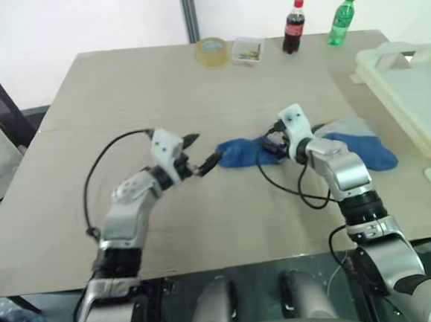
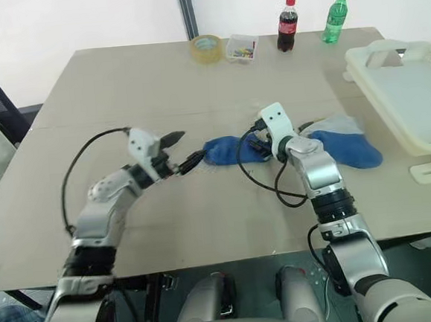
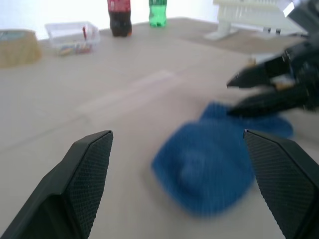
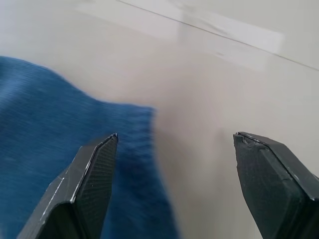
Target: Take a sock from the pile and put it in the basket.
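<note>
The pile (image 1: 326,146) lies on the table (image 1: 180,96) a little to the 3 o'clock side of centre: royal blue socks with a light grey one at the far edge. One blue sock (image 1: 241,153) stretches out toward 9 o'clock from the rest. The middle of the heap is hidden behind the right arm, so how the socks overlap there cannot be made out, and no other colours can be picked out.

The right end effector (image 1: 272,146) sits directly over the near end of that outstretched sock, pointing toward 9 o'clock and tilted down; its own wrist view shows its two black fingers (image 4: 89,184) spread wide with blue knit under one and bare table under the other, nothing between them. The left end effector (image 1: 198,153) is just off the sock's 9 o'clock tip, pointing toward 3 o'clock, fingers spread wide and empty, with the sock lying ahead of them in the left wrist view.

The basket (image 1: 412,93) stands at 2 o'clock of the pile at the table edge, cut off by the frame. At 12 o'clock, along the far edge, are a roll of tape (image 1: 212,51), a small clear box (image 1: 248,50), a cola bottle (image 1: 293,26) and a green bottle (image 1: 342,19).
</note>
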Tool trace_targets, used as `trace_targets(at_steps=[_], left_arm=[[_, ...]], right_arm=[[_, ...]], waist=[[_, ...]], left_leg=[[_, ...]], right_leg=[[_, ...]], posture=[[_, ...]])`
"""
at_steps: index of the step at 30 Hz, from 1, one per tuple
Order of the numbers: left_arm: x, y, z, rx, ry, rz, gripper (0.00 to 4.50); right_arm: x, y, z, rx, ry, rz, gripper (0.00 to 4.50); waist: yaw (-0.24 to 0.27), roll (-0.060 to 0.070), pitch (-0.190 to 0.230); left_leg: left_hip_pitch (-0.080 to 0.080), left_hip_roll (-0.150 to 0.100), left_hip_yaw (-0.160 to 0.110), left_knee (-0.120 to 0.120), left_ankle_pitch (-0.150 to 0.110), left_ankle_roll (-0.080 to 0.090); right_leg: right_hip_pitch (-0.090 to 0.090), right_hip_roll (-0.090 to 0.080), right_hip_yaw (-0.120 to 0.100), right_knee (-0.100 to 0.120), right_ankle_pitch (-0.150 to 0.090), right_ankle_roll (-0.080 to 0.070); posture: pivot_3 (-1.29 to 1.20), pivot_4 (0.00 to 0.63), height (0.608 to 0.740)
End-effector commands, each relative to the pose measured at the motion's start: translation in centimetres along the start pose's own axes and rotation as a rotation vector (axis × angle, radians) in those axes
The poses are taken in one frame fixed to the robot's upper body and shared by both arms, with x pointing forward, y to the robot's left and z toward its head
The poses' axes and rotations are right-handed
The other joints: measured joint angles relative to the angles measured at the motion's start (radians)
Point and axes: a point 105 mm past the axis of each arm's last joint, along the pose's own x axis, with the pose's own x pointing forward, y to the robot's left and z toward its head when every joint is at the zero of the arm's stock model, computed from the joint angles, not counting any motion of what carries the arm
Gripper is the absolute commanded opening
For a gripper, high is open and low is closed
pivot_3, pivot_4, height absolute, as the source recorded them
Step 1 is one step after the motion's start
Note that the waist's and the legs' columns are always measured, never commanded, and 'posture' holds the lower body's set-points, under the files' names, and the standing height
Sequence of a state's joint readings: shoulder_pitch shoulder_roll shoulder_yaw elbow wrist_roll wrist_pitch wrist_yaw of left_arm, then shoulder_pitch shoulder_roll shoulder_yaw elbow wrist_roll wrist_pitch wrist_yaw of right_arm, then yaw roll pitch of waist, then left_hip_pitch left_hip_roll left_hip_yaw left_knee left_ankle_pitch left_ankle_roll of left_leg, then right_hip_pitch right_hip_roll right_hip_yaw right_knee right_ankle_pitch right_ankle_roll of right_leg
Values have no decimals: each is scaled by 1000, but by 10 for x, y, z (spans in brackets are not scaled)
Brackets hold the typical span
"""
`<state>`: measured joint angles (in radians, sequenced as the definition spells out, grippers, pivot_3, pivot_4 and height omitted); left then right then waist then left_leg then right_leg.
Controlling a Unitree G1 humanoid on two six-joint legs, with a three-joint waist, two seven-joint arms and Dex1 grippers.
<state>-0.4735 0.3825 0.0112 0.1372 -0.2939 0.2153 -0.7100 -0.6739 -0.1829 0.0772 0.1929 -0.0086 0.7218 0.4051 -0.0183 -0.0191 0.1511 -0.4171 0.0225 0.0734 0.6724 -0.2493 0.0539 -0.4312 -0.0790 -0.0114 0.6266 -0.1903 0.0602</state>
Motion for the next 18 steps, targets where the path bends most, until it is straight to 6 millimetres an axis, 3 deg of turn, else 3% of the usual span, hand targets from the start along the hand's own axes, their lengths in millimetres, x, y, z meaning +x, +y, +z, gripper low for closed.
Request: trace_targets(at_steps=[1,7,12,15,18], left_arm=[[22,1,4,55,23,15,4500],[38,9,-15,199,157,47,4500],[28,21,-37,246,272,65,4500],[17,17,-55,268,352,18,4500],[10,7,-61,250,366,-34,4500]], right_arm=[[-6,-2,10,-28,-55,-15,3766],[-7,-1,8,-14,-44,-45,3766],[-10,7,-1,-46,-9,-10,3766],[-15,16,-7,-49,21,35,3766],[-21,22,-10,-54,37,74,3766]], waist=[[-3,0,0],[-15,0,0],[-16,0,0],[-17,0,0],[-18,0,0]], left_leg=[[0,0,0,0,0,0],[1,0,-1,-1,-2,4],[0,0,-2,-1,-2,4],[1,1,-3,-1,-2,4],[2,1,-3,-1,-3,4]], right_leg=[[0,0,0,0,0,0],[0,1,1,0,0,0],[0,0,1,0,0,0],[0,0,1,0,0,0],[0,0,2,1,0,0]], posture=[[0,150,740],[0,150,740],[0,150,740],[0,150,740],[0,150,740]])
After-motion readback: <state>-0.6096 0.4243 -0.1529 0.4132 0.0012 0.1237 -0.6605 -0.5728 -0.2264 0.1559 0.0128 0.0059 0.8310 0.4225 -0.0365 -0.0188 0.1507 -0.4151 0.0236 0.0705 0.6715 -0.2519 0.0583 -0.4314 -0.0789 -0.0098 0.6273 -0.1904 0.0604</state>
